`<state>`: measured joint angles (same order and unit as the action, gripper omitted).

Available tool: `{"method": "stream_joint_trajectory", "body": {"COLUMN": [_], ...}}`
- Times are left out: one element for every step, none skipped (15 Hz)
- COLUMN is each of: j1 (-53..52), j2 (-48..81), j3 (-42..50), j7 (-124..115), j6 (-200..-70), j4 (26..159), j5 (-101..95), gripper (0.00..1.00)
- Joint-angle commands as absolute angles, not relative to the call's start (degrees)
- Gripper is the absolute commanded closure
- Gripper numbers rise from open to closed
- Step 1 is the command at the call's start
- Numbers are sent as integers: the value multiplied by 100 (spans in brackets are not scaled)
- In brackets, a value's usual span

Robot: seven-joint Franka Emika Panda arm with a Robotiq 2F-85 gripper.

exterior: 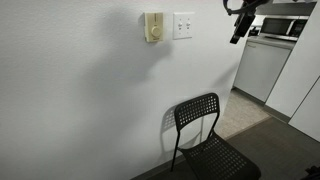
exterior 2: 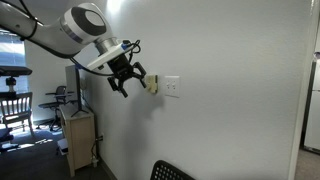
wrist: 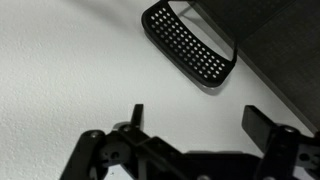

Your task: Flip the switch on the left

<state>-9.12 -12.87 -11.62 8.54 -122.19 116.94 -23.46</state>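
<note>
A square white wall plate (exterior: 183,25) with two small toggles is on the white wall. The switch (exterior: 179,24) is its left-hand toggle. The plate also shows in an exterior view (exterior 2: 171,88), where the toggles show side by side. My gripper (exterior: 238,30) hangs in the air, away from the wall and touching nothing. In an exterior view my gripper (exterior 2: 128,80) appears in front of the beige box. In the wrist view my gripper (wrist: 200,125) is open and empty, facing bare wall; the plate is out of that view.
A beige box with a round dial (exterior: 152,27) sits just left of the plate. A black perforated chair (exterior: 205,130) stands below against the wall and shows in the wrist view (wrist: 185,45). A kitchen counter (exterior: 265,60) is at the right, and a wooden cabinet (exterior 2: 78,135) stands by the wall.
</note>
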Motion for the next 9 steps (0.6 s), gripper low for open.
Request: {"method": "stream_joint_trajectory", "body": {"j1": [-922, -940, -947, -965, -975, -967, -990, -1019, -1038], "j2": [-1276, -1293, -1248, -1136, -1063, -935, -807, -657, -480], "j3": [-1159, -1153, -1160, -1126, -1108, -1103, -1090, -1102, -1120], "j7": [860, 975, 1015, 1223, 1393, 1536, 1804, 2021, 2292], "j6": [-12197, -12334, -12315, -12629, -12809, -13093, -13382, -13572, -13695], "j4": [11663, 11747, 11703, 11658, 11604, 11513, 11385, 11225, 11026], "j5": [-2347, -2401, -2425, -2480, -2500, -2564, -2558, -2520, -2515], "gripper": [0, 0, 0, 0, 0, 0, 0, 0, 0]}}
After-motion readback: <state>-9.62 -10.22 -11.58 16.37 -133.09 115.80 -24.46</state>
